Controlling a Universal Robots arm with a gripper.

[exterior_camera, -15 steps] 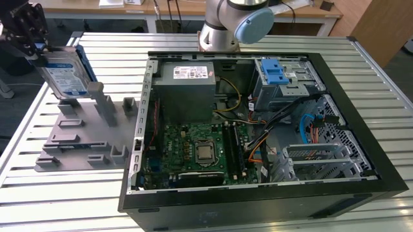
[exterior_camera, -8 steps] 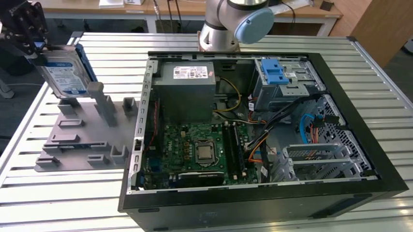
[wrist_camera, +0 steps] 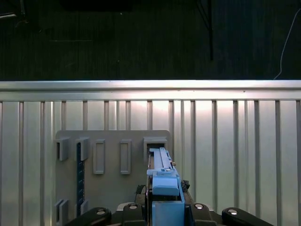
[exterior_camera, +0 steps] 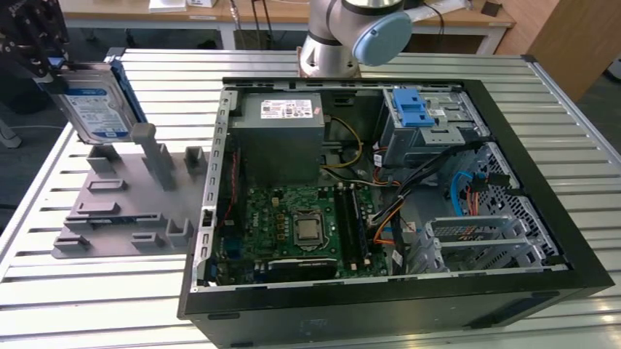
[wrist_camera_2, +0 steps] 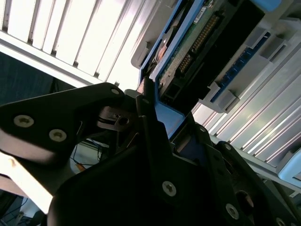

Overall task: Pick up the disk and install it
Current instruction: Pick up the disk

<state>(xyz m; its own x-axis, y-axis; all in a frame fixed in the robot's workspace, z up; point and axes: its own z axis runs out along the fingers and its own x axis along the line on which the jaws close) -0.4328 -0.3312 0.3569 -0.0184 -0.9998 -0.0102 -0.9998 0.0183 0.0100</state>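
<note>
**Operator:** Report the condition of the workpiece.

**Technician:** The flat rectangular silver disk (exterior_camera: 94,109) stands on edge, with its blue-and-white label facing the camera in the exterior view. A blue plastic bracket frames its edges. In the second wrist view its underside shows a green circuit board (wrist_camera_2: 186,49) and a dark connector row.

**Operator:** State of the end effector?

**Technician:** The black gripper (exterior_camera: 51,69) is clamped on the disk's upper end. In the second wrist view its fingers (wrist_camera_2: 149,123) press against the blue bracket.

**Operator:** Location of the disk?

**Technician:** At the exterior view's left, directly over the grey plastic fixture plate (exterior_camera: 112,218) with its upright slots. The lower edge appears clear of the slot, though a grey post partly covers it, so this is not certain. The plate lies on the slatted metal table (exterior_camera: 97,305).

**Operator:** Surroundings?

**Technician:** Right beside the plate, toward the exterior view's right, the open black computer case (exterior_camera: 388,316) lies on the same table. Inside are a grey metal box (exterior_camera: 281,142) and a green mainboard (exterior_camera: 291,225).
</note>
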